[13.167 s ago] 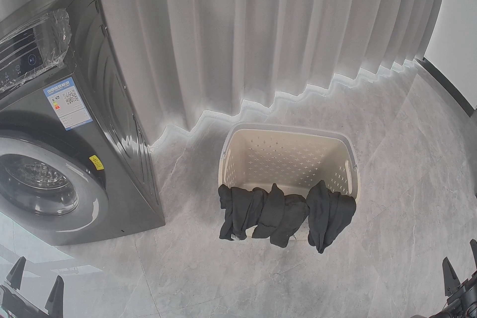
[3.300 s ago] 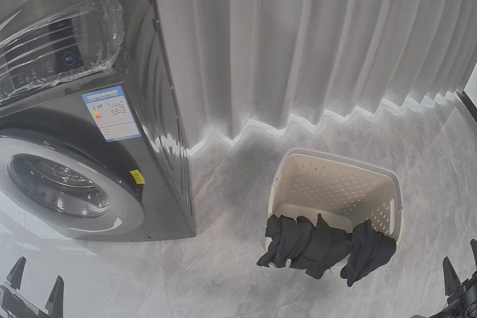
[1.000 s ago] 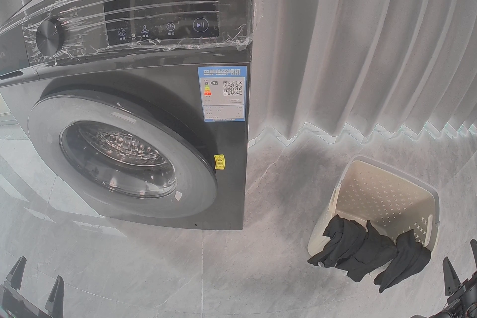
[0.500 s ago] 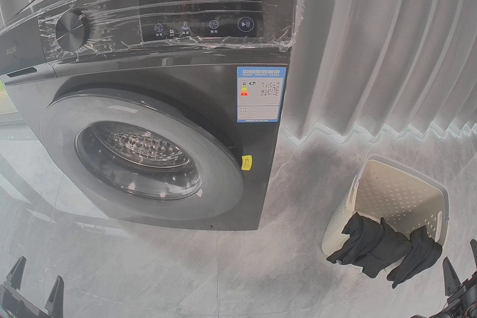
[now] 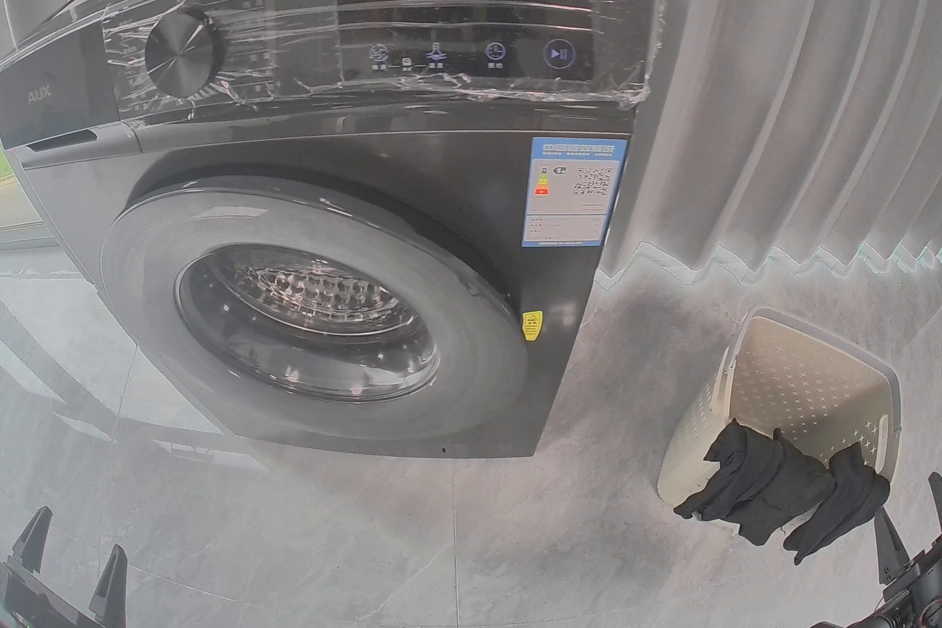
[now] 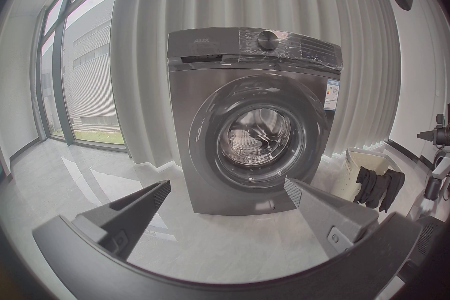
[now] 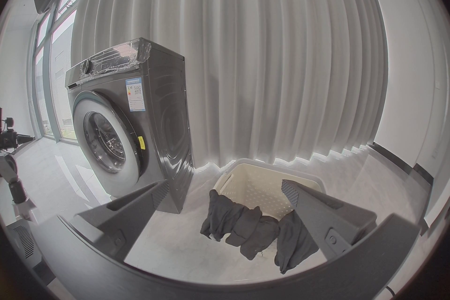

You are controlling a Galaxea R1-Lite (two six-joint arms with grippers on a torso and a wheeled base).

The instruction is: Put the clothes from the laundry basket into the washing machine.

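White curtain (image 5: pixel 785 71) backs washing machine (image 5: pixel 392 159) and laundry basket (image 5: pixel 807 377) with clothes (image 5: pixel 775 483) over rim; left hand (image 6: pixel 226 183), right hand (image 7: pixel 224 183) released.

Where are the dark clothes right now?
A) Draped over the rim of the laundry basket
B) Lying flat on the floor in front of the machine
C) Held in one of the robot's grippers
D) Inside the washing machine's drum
A: the dark clothes hang over the rim of the laundry basket, partly spilling down its outer side.
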